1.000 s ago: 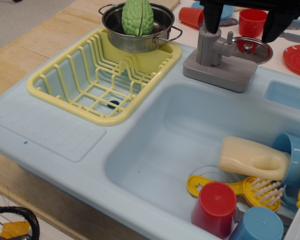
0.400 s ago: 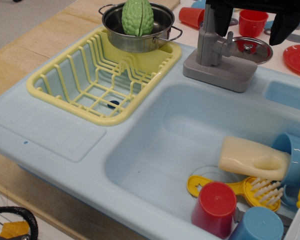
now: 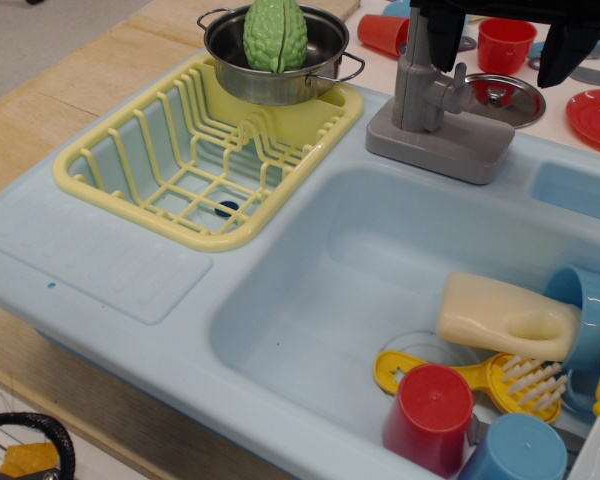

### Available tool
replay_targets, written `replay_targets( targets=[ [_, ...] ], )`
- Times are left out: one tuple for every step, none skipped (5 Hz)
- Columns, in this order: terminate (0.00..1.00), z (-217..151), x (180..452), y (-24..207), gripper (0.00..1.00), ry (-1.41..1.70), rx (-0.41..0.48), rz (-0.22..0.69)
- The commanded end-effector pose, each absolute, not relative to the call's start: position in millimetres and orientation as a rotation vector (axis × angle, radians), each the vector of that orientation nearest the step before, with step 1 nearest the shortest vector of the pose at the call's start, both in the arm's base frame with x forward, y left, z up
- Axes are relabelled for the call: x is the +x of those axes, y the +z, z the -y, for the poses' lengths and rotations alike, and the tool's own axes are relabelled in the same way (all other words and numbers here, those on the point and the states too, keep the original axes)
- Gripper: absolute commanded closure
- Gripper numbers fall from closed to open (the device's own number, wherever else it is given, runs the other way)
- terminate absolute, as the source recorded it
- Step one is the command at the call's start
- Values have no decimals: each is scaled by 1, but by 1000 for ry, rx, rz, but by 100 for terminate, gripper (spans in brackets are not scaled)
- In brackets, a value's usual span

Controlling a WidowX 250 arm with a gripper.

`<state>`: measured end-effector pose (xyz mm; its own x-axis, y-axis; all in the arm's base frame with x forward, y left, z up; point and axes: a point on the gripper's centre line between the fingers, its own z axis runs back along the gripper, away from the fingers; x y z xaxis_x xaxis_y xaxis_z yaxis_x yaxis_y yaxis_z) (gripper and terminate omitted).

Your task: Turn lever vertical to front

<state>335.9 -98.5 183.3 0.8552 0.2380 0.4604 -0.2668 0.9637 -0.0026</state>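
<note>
Since a second ago, the black gripper (image 3: 503,45) had slid right, its jaws spread wide astride the lever (image 3: 458,82), which stuck out from the tap column (image 3: 416,85), touching neither.

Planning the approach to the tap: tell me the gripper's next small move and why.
Probably lower a little. The gripper is open, its fingers straddling the lever from above, with the upright peg not yet between the tips. Descending should bracket it before closing.

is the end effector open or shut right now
Open: the end effector has its two black fingers spread wide, one each side of the lever, neither touching it.
</note>
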Motion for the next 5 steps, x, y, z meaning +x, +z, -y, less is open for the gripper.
replay_targets(
  targets=[
    [0, 92, 337, 184, 0, 282, 49, 478],
    [0, 89, 334, 179, 0, 293, 47, 468],
    [0, 87, 331, 176, 100, 305, 45, 491],
    [0, 87, 332, 178, 100, 305, 44, 503],
    [0, 86, 334, 181, 100, 303, 34, 530]
  ],
)
